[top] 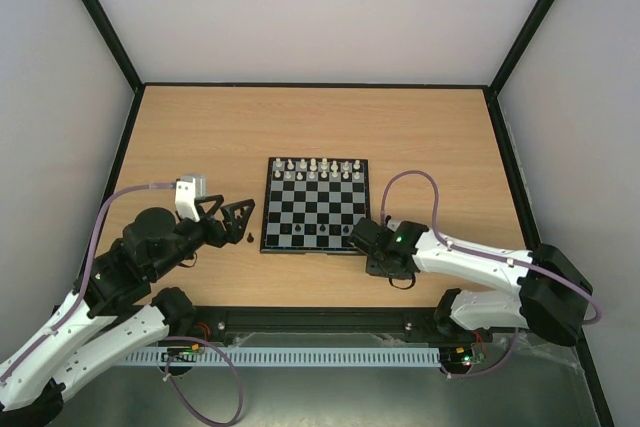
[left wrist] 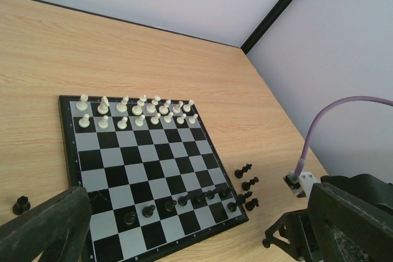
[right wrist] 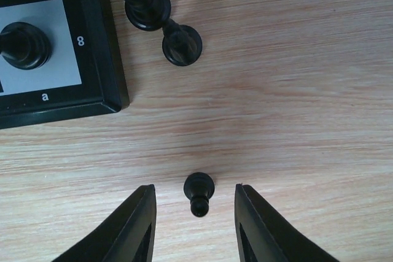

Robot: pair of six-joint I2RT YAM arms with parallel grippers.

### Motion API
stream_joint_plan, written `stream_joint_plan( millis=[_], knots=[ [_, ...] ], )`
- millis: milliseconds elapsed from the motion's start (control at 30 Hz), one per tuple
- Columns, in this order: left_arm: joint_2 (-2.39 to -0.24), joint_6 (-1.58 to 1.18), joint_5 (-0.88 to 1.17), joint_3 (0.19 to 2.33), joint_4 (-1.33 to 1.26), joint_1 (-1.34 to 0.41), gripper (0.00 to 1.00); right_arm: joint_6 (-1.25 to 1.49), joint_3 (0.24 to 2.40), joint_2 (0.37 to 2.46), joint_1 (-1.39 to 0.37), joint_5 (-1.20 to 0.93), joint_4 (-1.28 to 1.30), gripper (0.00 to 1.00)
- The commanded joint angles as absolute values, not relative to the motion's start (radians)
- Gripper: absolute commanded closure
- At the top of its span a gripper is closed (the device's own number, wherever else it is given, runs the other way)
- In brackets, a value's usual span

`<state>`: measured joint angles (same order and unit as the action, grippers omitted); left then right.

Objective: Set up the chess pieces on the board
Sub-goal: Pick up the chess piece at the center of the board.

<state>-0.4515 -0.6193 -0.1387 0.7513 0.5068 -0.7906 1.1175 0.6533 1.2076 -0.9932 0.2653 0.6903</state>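
Note:
The board (top: 266, 209) lies mid-table, with white chess pieces (top: 318, 169) in two rows along its far side and several black pieces (left wrist: 184, 200) in a row near its front. My right gripper (right wrist: 194, 187) is low over the table off the board's corner (right wrist: 92, 41). It is open around a small black pawn (right wrist: 198, 193) standing on the wood, with a gap on each side. Two more black pieces (right wrist: 161, 23) stand just beyond it. My left gripper (top: 232, 222) hangs open left of the board, holding nothing.
A lone black piece (top: 249, 239) stands on the wood between the left gripper and the board. Several black pieces (left wrist: 245, 179) cluster off the board's right edge. Dark frame rails and pale walls enclose the table.

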Motion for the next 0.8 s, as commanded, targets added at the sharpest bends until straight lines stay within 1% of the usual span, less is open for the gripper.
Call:
stream_joint_plan(
  millis=[0,367,667,767],
  knots=[
    [-0.443,-0.612,-0.139,0.741,0.489,-0.785,0.0,1.083,0.649,1.24,-0.979,0.253,0.696,0.65],
    [-0.447,-0.613,-0.145,0.738,0.492,-0.784,0.0,1.065,0.635,1.275,-0.976,0.233,0.686,0.74],
    [-0.454,-0.612,-0.147,0.739,0.491,-0.784,0.0,1.065,0.613,1.284,-0.976,0.223,0.682,0.76],
    [-0.454,-0.614,-0.147,0.738,0.491,-0.784,0.01,1.065,0.609,1.278,-0.976,0.222,0.679,0.8]
  ],
)
